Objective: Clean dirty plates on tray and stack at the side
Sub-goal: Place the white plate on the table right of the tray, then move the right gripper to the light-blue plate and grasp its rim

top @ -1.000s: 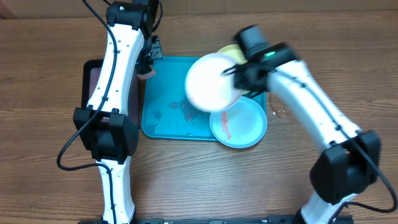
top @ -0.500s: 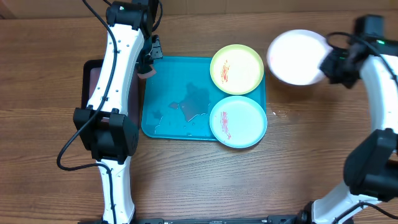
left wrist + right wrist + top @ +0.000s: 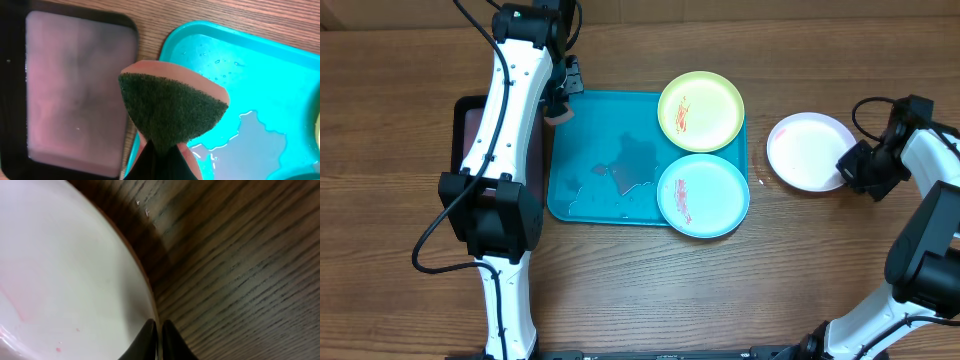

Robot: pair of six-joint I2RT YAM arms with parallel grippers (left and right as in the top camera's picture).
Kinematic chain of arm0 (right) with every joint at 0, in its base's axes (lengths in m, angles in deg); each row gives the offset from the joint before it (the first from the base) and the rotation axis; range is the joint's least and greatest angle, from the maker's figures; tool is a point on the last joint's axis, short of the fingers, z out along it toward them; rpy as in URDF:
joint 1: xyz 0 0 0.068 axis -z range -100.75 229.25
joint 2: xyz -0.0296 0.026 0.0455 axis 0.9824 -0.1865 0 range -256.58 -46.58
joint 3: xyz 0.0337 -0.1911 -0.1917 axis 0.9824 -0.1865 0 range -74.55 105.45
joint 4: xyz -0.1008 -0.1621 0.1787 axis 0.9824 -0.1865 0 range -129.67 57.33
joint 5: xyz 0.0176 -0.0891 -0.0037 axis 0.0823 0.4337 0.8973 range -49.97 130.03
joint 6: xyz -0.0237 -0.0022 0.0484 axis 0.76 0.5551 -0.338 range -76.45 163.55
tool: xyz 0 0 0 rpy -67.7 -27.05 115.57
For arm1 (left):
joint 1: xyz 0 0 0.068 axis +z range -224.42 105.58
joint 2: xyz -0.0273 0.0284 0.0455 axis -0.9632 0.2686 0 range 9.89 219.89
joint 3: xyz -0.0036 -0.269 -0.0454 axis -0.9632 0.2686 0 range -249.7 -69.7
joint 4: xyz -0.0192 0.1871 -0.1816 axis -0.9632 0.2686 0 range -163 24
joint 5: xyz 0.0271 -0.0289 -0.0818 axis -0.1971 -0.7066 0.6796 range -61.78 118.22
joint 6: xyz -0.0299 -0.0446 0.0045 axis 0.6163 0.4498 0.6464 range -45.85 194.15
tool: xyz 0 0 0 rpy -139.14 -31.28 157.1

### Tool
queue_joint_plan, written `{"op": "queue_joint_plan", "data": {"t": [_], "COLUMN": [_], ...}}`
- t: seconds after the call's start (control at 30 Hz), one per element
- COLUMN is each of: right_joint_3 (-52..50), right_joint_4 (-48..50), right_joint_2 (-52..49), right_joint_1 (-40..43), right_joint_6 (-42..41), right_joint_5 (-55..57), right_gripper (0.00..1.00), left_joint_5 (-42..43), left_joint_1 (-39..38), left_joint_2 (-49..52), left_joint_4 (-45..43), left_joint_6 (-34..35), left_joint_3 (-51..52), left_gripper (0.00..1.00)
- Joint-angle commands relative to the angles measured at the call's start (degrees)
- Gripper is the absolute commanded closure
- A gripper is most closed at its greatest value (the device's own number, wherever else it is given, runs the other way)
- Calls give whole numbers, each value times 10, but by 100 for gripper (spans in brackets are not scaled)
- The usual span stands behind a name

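Note:
The white plate (image 3: 807, 150) lies flat on the wood to the right of the turquoise tray (image 3: 590, 130). My right gripper (image 3: 848, 165) is just opening at its right rim. In the right wrist view, the jaws (image 3: 159, 330) are parting around the plate's edge, and faint pink marks show on the white plate (image 3: 65, 270). On the tray's right half sit a yellow-green plate (image 3: 700, 110) and a light blue plate (image 3: 703, 195), both with red-orange smears. My left gripper (image 3: 560, 108) hovers at the tray's top-left corner, shut on a sponge (image 3: 170, 107) with its green face toward the camera.
A black tray with a pinkish inside (image 3: 470, 130) lies left of the turquoise tray, under the left arm. A puddle of water (image 3: 625, 170) spreads over the tray's middle. Bare wooden table surrounds the white plate.
My right arm carried the white plate from above the tray out to the right and brought it down onto the table. The left arm and its sponge stayed where they were.

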Motion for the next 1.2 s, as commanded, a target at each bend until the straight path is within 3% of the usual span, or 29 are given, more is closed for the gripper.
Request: {"op": "queue_joint_plan", "data": {"t": [0.0,0.33,0.63,1.17], "right_joint_3": [1,110,99,-56], "right_joint_4": [-6,-140,-227,-85], "right_joint_2": [2,56,87,87], "right_joint_1": [-2,-16,-99,-269], "right_joint_6": [10,87,166,168], "right_joint_5": [-9,-106,-138,-132], "right_gripper": [72,67,61,60], "left_joint_5": [14,14,14,13], "left_joint_1": [-2,-14,-32,-32], "left_joint_2": [-2,-2,-2,-2], "left_joint_4": [-4,-4,-5,-6], "left_joint_6": [10,9,9,9], "left_joint_3": [3,3,3,3], "left_gripper": [96,96,96,95]}}
